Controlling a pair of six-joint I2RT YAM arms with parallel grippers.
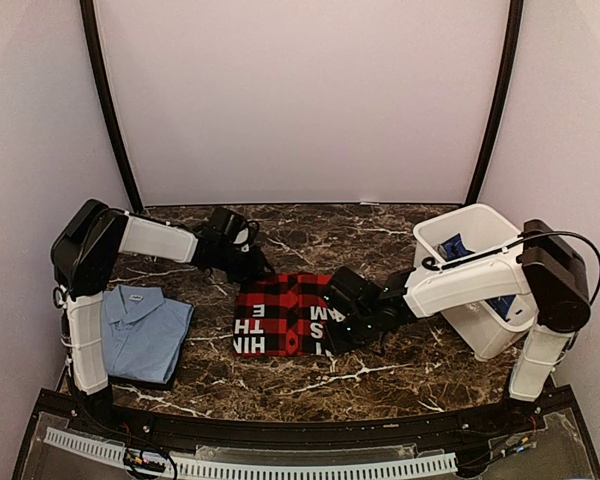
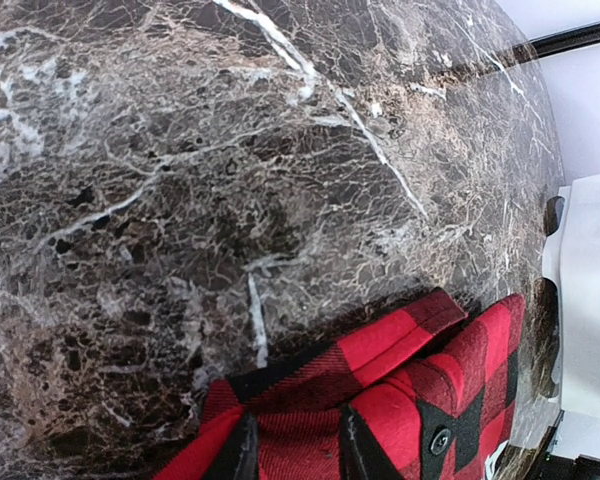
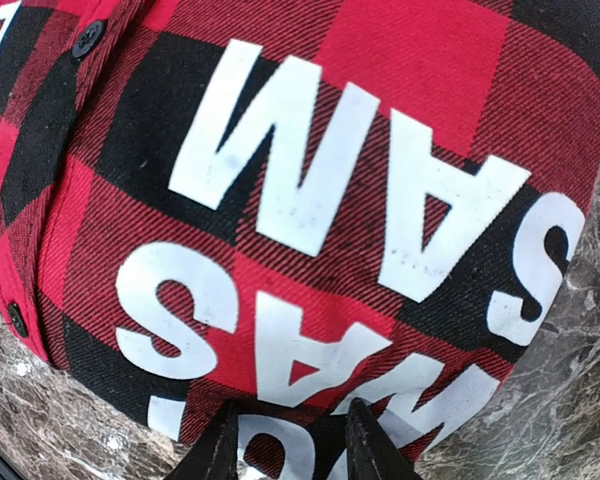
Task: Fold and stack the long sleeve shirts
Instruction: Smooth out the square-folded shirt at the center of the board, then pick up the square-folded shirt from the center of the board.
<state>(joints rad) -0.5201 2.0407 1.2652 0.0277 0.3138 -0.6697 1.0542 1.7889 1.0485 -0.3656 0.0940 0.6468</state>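
Where the scene is taken from above, the red-and-black checked flannel (image 1: 285, 315) is seen folded into a compact block at the middle of the marble table (image 1: 310, 385). Large white capitals are printed across it: the upside-down fragments "HIN", "TH" and "E" can be read on its left half, while the print on the right half is partly covered by the right gripper (image 1: 340, 322), which is set on the flannel's right edge. The left gripper (image 1: 257, 268) is placed at the flannel's far left corner. The light blue collared shirt (image 1: 145, 330) is laid folded near the table's left edge, well apart from the flannel. A white bin (image 1: 485, 335) is stood at the right, and a dark blue cloth (image 1: 452, 246) is seen inside it. In the left wrist view, a red fold of the flannel (image 2: 380, 400) is pinched between the left gripper's (image 2: 298, 420) two black fingers (image 2: 242, 445). A dark button (image 2: 440, 440) is shown on the cloth just to the right, and the bin's white wall (image 2: 590, 290) is caught at the frame's right side. In the right wrist view, the frame is filled by the flannel (image 3: 310, 110) and its white lettering: an S, an A and an M can be read in each of two rows, though whole words cannot be made out. Two black buttons (image 3: 87, 38) are seen along the left side. The flannel's near edge is clamped between the right gripper's (image 3: 290, 415) fingers (image 3: 220, 450), with marble shown on either side.
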